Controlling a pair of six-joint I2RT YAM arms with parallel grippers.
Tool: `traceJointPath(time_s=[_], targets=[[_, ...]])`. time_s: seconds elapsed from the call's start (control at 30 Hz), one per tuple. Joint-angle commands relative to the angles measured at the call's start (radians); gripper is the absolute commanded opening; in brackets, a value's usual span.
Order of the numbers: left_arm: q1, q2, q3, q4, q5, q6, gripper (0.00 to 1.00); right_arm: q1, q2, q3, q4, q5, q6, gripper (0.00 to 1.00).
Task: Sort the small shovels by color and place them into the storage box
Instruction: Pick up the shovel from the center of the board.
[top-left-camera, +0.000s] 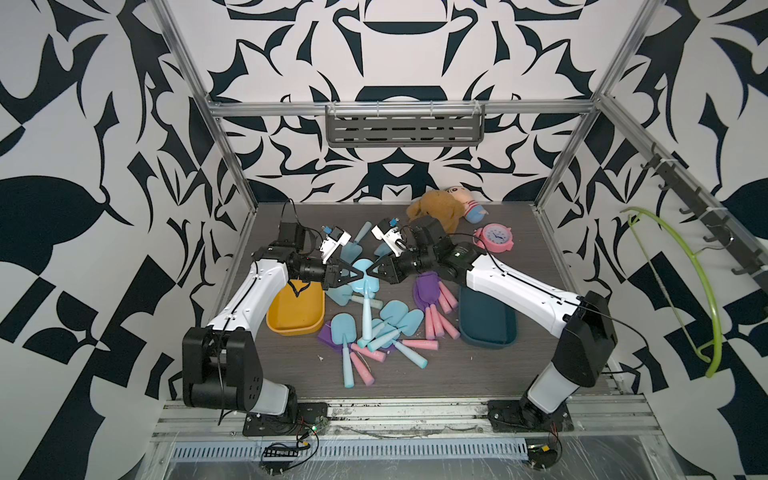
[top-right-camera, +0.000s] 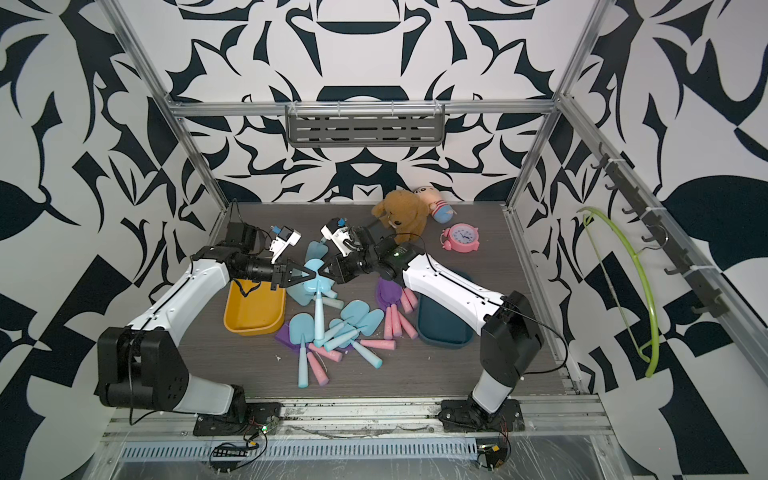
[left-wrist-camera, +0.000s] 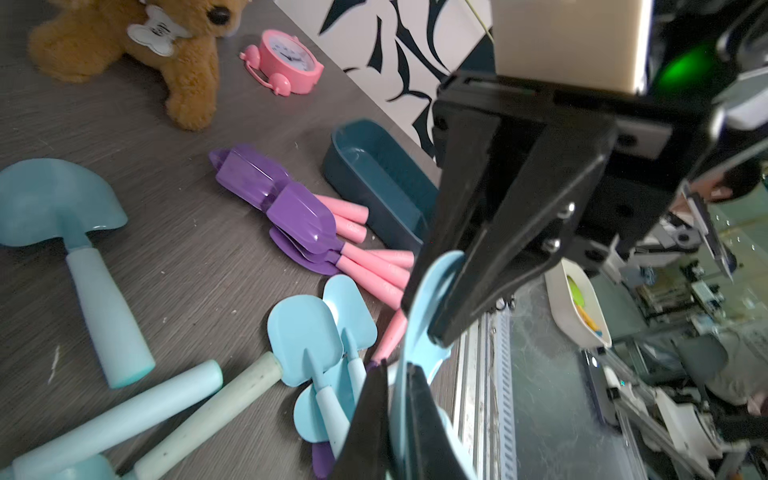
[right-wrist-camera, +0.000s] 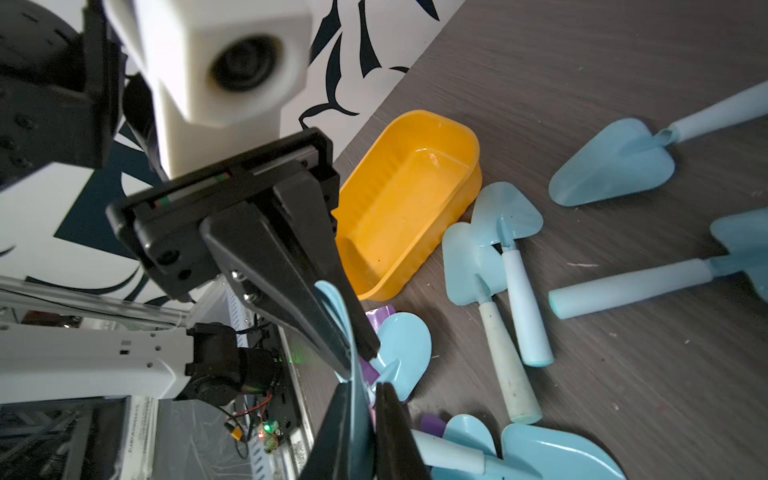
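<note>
Both arms reach in from the near edge of the table (top-left-camera: 457, 374) with elbows bent, and their forearms converge at mid-table. The left forearm passes over the yellow box (top-left-camera: 296, 316) and the right forearm over the dark blue box (top-left-camera: 488, 320). The wrists lie roughly level, so the left gripper (top-left-camera: 358, 273) and right gripper (top-left-camera: 372, 273) face each other tip to tip.

Each gripper is clenched on the blade of the same light blue shovel (top-left-camera: 366, 299), one from either side, as both wrist views show. Its handle hangs down toward the heap of other blue shovels (top-left-camera: 390, 320) on the table. The purple shovels (top-left-camera: 428, 291) with pink handles lie just beside the dark blue box. Both boxes hold no shovels.
</note>
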Motion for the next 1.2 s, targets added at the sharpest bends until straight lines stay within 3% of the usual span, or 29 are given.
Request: traceJointPath(time_s=[0.0, 0.13, 0.27, 0.4, 0.8, 1.17], targets=[[-0.006, -0.021, 0.025, 0.02, 0.023, -0.032, 0.2, -0.015, -0.003, 0.029, 0.026, 0.034, 0.022, 0.0], [-0.007, -0.027, 0.038, 0.05, -0.095, -0.097, 0.57, -0.015, -0.044, -0.007, -0.004, 0.268, 0.064, 0.0], [-0.008, -0.029, 0.05, 0.074, -0.207, -0.163, 0.7, -0.015, -0.075, -0.06, -0.034, 0.575, 0.193, 0.0], [-0.066, -0.019, 0.057, 0.081, -0.353, -0.186, 0.71, -0.015, -0.057, -0.08, 0.006, 0.673, 0.293, 0.0], [-0.298, 0.14, 0.093, 0.075, -0.695, -0.207, 0.67, -0.007, 0.013, -0.032, 0.087, 0.61, 0.349, 0.0], [-0.333, 0.195, 0.111, 0.128, -0.762, -0.285, 0.44, -0.005, 0.006, -0.055, 0.139, 0.565, 0.367, 0.0]])
